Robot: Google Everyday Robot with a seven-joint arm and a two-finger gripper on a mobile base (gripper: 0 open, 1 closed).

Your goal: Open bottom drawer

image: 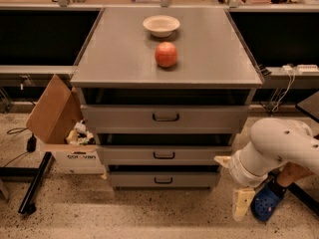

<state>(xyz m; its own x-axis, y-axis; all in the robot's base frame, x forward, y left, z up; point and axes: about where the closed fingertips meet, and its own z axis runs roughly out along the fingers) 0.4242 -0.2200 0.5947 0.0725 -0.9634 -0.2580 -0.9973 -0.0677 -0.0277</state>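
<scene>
The grey metal cabinet has three drawer fronts. The bottom drawer (163,179) is the lowest and narrowest front, with a small black loop handle (163,180) at its centre, and it sits nearly flush. My white arm comes in from the right. My gripper (242,203) hangs low at the cabinet's right front corner, near the floor, to the right of the bottom drawer and apart from its handle.
A red apple (166,54) and a white bowl (161,25) sit on the cabinet top (114,49). An open cardboard box (62,133) with trash stands on the floor at left. A blue shoe (264,206) lies beside my gripper. Black bar (35,183) lies at lower left.
</scene>
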